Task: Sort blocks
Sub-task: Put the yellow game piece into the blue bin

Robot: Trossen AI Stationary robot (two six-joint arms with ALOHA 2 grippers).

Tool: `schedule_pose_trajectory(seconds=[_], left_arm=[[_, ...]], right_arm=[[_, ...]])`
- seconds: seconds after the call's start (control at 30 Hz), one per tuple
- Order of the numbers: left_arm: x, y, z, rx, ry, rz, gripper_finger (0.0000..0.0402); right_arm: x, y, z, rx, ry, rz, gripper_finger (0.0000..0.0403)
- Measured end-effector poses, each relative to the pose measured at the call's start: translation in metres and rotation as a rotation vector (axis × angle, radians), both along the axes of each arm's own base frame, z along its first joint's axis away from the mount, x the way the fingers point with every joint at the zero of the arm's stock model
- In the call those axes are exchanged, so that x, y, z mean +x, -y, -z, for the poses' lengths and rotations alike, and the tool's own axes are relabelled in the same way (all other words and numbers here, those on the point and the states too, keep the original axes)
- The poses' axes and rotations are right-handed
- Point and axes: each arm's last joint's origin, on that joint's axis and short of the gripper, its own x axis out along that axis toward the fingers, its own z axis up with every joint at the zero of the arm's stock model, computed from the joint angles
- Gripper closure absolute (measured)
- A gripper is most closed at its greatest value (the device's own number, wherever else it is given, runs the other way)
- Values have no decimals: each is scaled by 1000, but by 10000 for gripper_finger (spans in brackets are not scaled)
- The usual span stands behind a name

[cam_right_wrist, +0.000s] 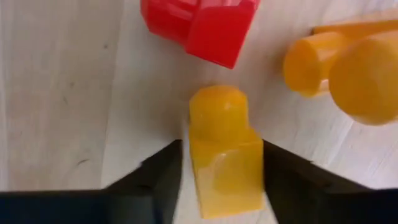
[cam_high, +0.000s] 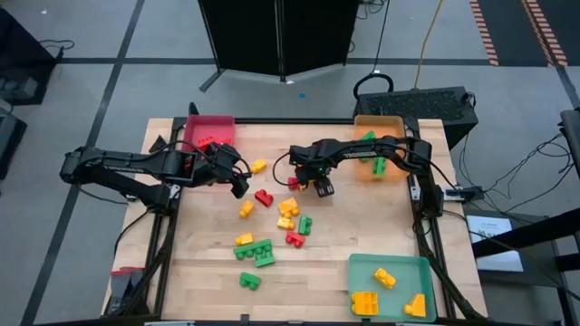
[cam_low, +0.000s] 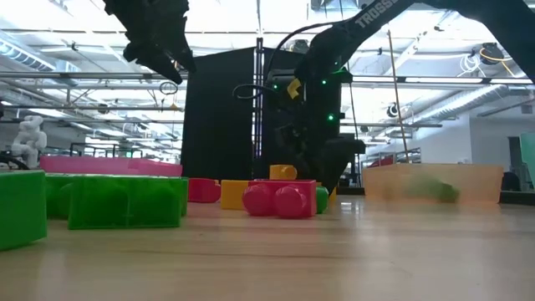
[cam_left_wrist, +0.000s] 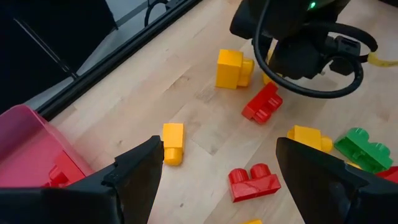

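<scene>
A small yellow block sits between the fingers of the right gripper on the table, just beside a red block, while the left gripper is held spread wide near the red tray.

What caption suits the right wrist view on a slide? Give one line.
Right end effector closing around a small yellow block on the wooden table, a red block just beyond.
</scene>
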Motion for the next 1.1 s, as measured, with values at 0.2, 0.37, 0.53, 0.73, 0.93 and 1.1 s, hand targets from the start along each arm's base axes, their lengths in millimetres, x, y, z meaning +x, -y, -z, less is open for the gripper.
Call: schedule_pose_trajectory(seconds=[0.2,0.37,0.53,0.73,0.93,1.1], left_arm=[[0,0,0,0,0,0,91],[0,0,0,0,1,0,91],[0,0,0,-1,1,0,91],[0,0,0,-2,1,1,91],[0,0,0,-3,1,2,91],[0,0,0,-2,1,2,91]], right_arm=[[-1,0,0,3,1,62,287],[-4,-4,-9,22,6,141,287],[-11,-14,-45,43,95,185,287],[-35,-50,-115,159,271,319,287],[-78,-116,-170,279,333,401,287],[-113,-176,-186,370,266,508,287]])
